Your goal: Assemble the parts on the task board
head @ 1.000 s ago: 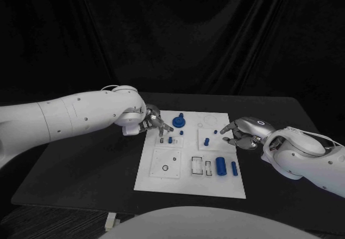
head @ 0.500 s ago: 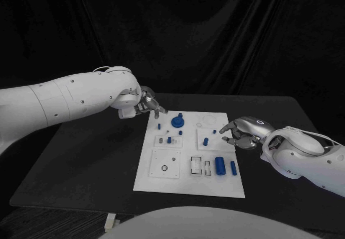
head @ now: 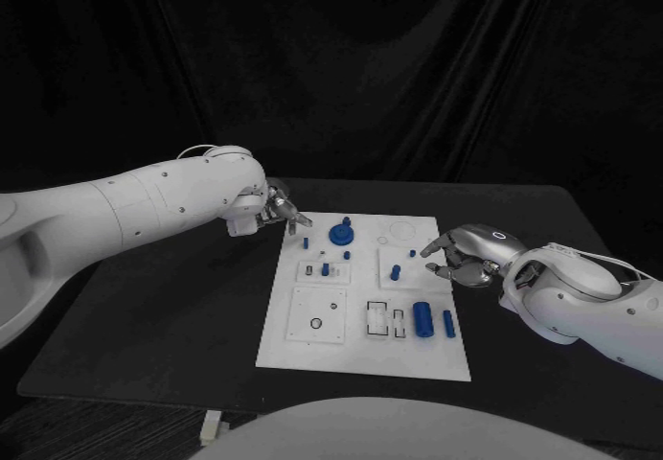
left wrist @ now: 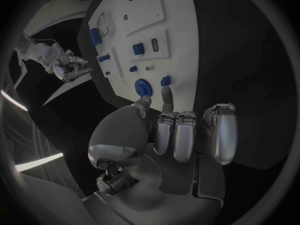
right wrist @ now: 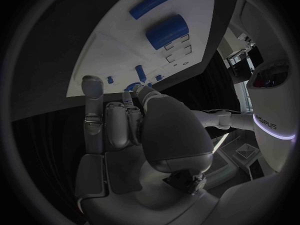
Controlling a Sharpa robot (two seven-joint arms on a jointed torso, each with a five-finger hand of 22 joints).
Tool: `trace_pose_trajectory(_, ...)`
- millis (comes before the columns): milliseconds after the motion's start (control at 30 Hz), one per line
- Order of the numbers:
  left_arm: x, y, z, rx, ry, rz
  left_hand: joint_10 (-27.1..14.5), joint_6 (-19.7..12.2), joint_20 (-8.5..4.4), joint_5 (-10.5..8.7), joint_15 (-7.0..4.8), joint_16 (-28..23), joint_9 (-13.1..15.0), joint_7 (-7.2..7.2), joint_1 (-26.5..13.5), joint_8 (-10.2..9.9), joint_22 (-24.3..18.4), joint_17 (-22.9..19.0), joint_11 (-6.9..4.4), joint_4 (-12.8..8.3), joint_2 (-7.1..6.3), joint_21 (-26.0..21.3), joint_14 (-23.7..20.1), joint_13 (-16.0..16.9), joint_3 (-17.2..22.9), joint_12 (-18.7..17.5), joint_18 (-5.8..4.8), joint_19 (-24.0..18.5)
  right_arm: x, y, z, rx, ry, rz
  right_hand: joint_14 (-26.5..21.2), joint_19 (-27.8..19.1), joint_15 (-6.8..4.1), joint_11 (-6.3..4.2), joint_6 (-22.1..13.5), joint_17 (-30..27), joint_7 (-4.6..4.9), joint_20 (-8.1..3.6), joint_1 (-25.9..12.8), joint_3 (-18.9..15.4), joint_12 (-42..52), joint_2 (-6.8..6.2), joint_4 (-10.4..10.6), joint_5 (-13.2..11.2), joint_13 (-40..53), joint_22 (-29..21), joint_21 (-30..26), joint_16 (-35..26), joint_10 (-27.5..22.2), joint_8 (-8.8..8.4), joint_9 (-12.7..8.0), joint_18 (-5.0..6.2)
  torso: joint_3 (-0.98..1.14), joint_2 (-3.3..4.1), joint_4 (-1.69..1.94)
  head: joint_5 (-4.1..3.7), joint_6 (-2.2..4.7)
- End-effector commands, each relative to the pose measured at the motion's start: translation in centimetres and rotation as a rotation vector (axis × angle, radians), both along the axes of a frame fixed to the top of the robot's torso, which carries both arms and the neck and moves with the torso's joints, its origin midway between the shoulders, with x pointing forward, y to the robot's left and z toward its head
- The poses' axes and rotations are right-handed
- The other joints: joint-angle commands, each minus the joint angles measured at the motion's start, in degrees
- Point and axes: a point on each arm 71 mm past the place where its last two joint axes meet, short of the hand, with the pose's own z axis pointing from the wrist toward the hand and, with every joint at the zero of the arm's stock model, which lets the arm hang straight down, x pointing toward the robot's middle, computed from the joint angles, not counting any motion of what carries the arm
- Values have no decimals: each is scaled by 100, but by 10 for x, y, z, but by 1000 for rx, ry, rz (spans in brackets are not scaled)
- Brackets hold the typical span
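Observation:
The white task board (head: 362, 331) lies mid-table with blue parts on it: a round knob (head: 341, 231), a thick cylinder (head: 422, 319), a slim cylinder (head: 449, 324) and several small pieces. My left hand (head: 284, 212) hovers off the board's far left corner and holds nothing. In the left wrist view one fingertip (left wrist: 167, 92) points at a small blue piece (left wrist: 165, 80) beside the knob (left wrist: 143, 87), not touching it. My right hand (head: 462, 257) hangs at the board's right edge with its fingers bent and apart, nothing in them. The right wrist view shows the thick cylinder (right wrist: 167, 31) beyond that hand (right wrist: 125, 120).
The black table (head: 166, 316) spreads wide to the board's left and narrower to its right. Black curtains stand behind it. The table's front edge runs close under the board.
My left hand has moved off the board's far left part and drawn back toward the far left corner, uncovering a small blue piece there. The right hand has stayed put.

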Motion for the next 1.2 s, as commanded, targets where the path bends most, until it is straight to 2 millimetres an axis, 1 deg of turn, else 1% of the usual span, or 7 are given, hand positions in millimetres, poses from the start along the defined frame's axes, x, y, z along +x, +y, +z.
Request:
trace_pose_trajectory(33,3,-3,-4,4,-38,-50,598,32,-18,-29,-29,15,12,-9,25,21,1162,1509,-23,10,-8,11,606,1509,-32,20,22,39,0,0,-1,0,-3,-7,209,-37,55,9,51,-7,1,-11,1,28,-32,-32,-3,33,223,344,-26,-28,-51,-22,-8,47,4,-8,-6,1,-1)
trace_pose_trajectory(200,4,-3,-11,7,-45,-52,598,22,-18,-37,-29,15,14,-9,25,18,1162,1509,-22,11,-13,9,606,1509,-40,20,22,38,0,1,-1,2,-3,-4,209,-37,55,9,51,-7,1,-11,1,28,-32,-32,-3,33,223,344,-26,-28,-51,-22,-8,47,-1,-2,-4,-24,-1)
trace_pose_trajectory(400,5,-5,-15,-2,-56,-57,598,-81,-13,-54,-18,15,-11,18,23,-58,1161,1509,-6,36,-19,-10,606,1509,-79,20,25,26,0,1,-1,1,-1,-4,207,-38,55,9,53,-8,2,-11,0,34,-46,-34,-5,35,208,343,-31,-30,-63,-22,-8,48,6,0,-9,-15,-1)
trace_pose_trajectory(567,6,-6,-16,-5,-56,-61,598,-116,-5,-80,-7,15,-29,34,10,-98,1155,1509,9,58,-25,-37,606,1509,-112,20,31,8,0,2,-1,0,0,-3,207,-38,55,9,53,-8,2,-11,0,34,-46,-34,-5,35,208,343,-31,-30,-63,-22,-8,48,6,5,-27,4,-1)
trace_pose_trajectory(733,5,-7,-17,-11,-52,-70,593,-169,11,-110,15,15,-50,58,19,-152,1148,1509,32,73,-20,-74,606,1505,-144,16,39,-20,0,2,-1,0,0,-3,205,-41,56,9,56,-14,2,-10,-1,40,-50,-33,-6,37,204,340,-44,-37,-67,-21,-8,49,5,4,-15,-8,-1)
trace_pose_trajectory(933,4,-8,-19,-12,-42,-77,593,-191,19,-115,24,15,-57,69,26,-172,1148,1509,42,76,-21,-85,606,1505,-156,16,40,-28,0,2,-1,1,0,-2,205,-41,56,9,56,-14,2,-10,-1,40,-50,-33,-6,37,204,340,-44,-37,-67,-21,-8,49,13,6,-18,-6,-1)
trace_pose_trajectory(1200,3,-11,-24,-10,-28,-83,576,-257,41,-110,49,15,-79,98,62,-234,1146,1509,69,75,-5,-113,606,1488,-177,-2,46,-51,0,2,-1,1,0,-2,205,-41,56,9,56,-14,2,-10,-1,40,-50,-33,-6,37,204,340,-44,-37,-67,-21,-8,49,11,-4,-11,-15,-1)
